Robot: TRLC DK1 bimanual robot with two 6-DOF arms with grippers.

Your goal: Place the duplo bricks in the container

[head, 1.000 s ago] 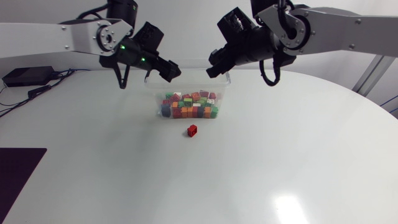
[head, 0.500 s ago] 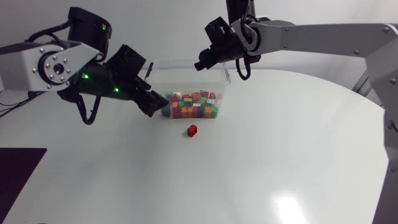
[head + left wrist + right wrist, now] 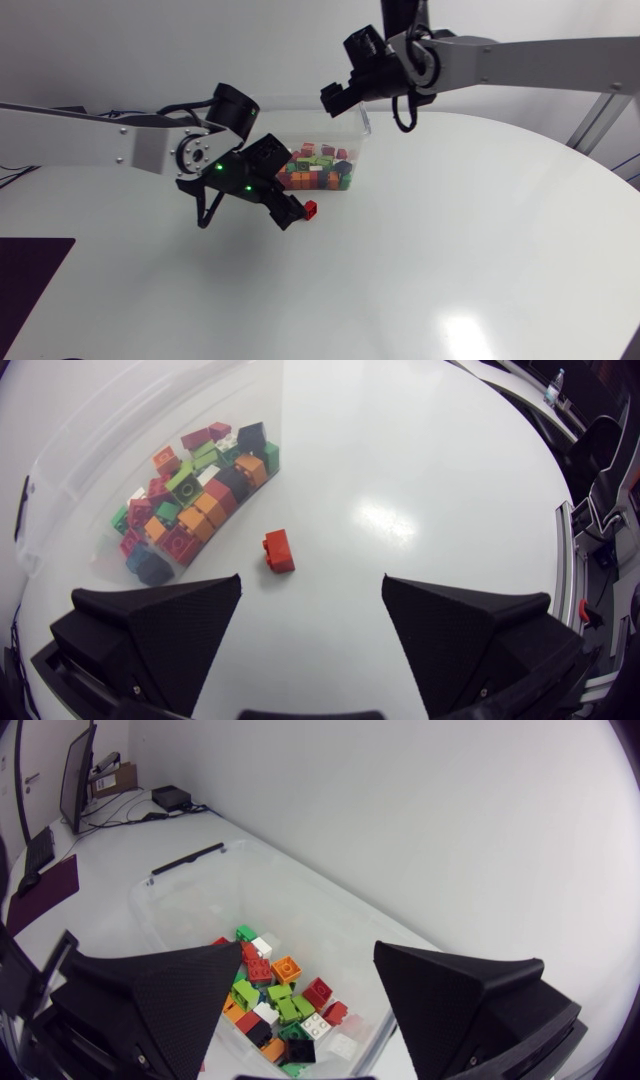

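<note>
A single red duplo brick lies on the white table just in front of the clear container. Many coloured bricks fill the container's near end. My left gripper hangs low beside the red brick, open, with the brick just ahead of the gap between its fingers and untouched. Above the container's far rim, my right gripper is open with nothing between its fingers.
A dark mat lies at the table's near left edge. White tabletop stretches to the right and front of the container.
My left arm has swung from up by the container down to the red brick in front of it. My right gripper has opened above the container's far rim.
</note>
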